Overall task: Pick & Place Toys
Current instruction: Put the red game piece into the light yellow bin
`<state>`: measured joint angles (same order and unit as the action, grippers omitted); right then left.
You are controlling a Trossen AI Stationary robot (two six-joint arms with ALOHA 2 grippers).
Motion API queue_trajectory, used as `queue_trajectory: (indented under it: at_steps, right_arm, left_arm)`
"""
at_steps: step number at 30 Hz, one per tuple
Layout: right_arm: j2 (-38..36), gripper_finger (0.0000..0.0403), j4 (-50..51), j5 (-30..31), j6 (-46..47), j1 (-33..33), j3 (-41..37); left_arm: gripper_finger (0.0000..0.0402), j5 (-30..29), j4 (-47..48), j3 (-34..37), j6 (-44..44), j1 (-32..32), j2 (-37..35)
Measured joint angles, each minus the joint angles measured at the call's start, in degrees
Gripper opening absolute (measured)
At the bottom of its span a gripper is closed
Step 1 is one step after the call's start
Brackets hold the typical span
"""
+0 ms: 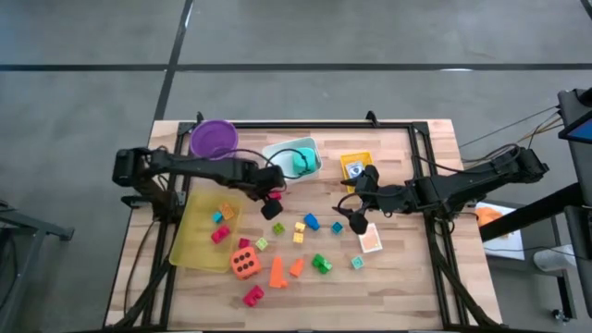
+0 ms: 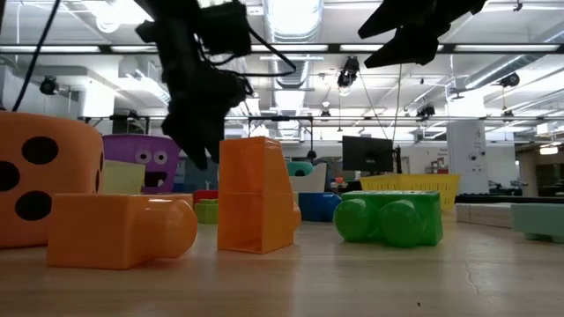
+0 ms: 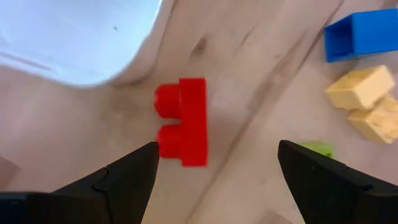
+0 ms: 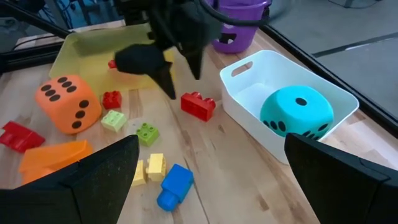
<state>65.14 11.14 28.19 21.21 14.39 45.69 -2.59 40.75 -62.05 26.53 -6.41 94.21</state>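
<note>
Wooden planks form the tabletop (image 1: pixel 407 287), set on a grey floor, with bright toys strewn across its middle. From above, the left gripper (image 1: pixel 274 202) hangs just off the corner of the white tray (image 1: pixel 277 151), which holds the teal die (image 1: pixel 300 162); the yellow tray (image 1: pixel 190 242) lies beside the orange die (image 1: pixel 244 263). The right gripper (image 1: pixel 354 209) waits near the table's centre, fingers apart and empty. A purple bowl (image 1: pixel 214 138) stands at the far edge.

At table height the orange die (image 2: pixel 40 176), an orange block (image 2: pixel 256 195) and a green block (image 2: pixel 389 218) fill the foreground, and the red brick shows behind them; the left gripper (image 2: pixel 198 141) is only a dark shape above.

The left wrist camera explains the pose: its fingers (image 3: pixel 118 180) stand wide apart over the red brick (image 3: pixel 183 129), probably lined up to straddle it, though neither touches it. The white tray (image 3: pixel 74 37) is cut off at the frame edge.

From the right wrist, the red brick (image 4: pixel 198 104) lies on bare wood between the white tray (image 4: pixel 249 102) and the yellow tray (image 4: pixel 87 46), with the left gripper (image 4: pixel 180 78) poised just above it. Its own fingers (image 4: pixel 93 177) are spread.
</note>
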Motion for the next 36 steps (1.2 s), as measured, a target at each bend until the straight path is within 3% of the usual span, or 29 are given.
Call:
queue_trajectory:
  at_steps: [6, 28, 36]
  right_arm:
    - [0.0, 0.0399, 0.1, -0.2, -0.2, 0.0, 0.0]
    - [0.0, 0.0399, 0.1, -0.4, -0.4, 0.0, 0.0]
    - [0.0, 0.0399, 0.0, -1.3, -0.4, 0.0, 0.0]
  left_arm:
    - [0.0333, -2.0, 3.2, -3.3, -4.0, -1.8, 4.2]
    - [0.0331, -1.7, -0.4, -3.2, -7.3, -3.3, 11.3]
    - [0.0274, 0.8, -0.7, -3.1, -7.7, -3.3, 11.9]
